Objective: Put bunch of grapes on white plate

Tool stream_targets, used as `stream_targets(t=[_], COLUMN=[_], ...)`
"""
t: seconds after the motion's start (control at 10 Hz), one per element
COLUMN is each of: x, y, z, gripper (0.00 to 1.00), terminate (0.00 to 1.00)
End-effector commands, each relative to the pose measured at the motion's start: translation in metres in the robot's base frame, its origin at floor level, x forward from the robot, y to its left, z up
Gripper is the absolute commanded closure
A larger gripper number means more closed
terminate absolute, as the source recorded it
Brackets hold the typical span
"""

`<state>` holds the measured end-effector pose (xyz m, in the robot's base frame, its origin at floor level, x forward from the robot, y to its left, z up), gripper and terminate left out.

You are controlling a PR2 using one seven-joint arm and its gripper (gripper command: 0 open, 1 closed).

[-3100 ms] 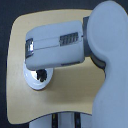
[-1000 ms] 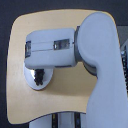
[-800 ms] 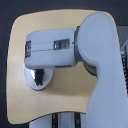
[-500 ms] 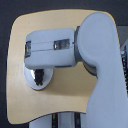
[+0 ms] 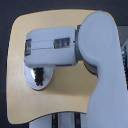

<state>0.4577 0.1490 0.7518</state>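
Observation:
The white plate (image 5: pixel 36 86) lies on the tan table near the exterior view's left, half covered by my arm (image 5: pixel 55 50). A dark, speckled cluster on the plate's middle looks like the bunch of grapes (image 5: pixel 38 77). My gripper (image 5: pixel 43 72) reaches straight down from the forearm's end onto that spot. Its fingers blend into the dark cluster and sit under the wrist, so how the jaws stand is hidden. Whether the grapes rest on the plate or are still held cannot be made out.
The rounded tan table (image 5: pixel 60 100) has a dark floor around it. My bulky white upper arm (image 5: pixel 102 65) fills the exterior view's right side. Dark cables or a stand (image 5: pixel 65 120) show at the bottom edge.
Since three seconds ago my forearm has swung from a tilt to level and dropped closer over the plate. Over the last second my arm has shifted slightly toward the picture's top, baring a little more of the plate and grapes.

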Motion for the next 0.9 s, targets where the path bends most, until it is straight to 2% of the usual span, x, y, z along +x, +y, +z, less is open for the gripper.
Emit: stream_targets(t=[0.0, 0.3, 0.8], x=[0.009, 0.021, 0.035], y=[0.002, 0.001, -0.005], z=[0.059, 0.098, 0.136], gripper=[0.00, 0.00, 0.00], terminate=[0.00, 0.00, 0.00])
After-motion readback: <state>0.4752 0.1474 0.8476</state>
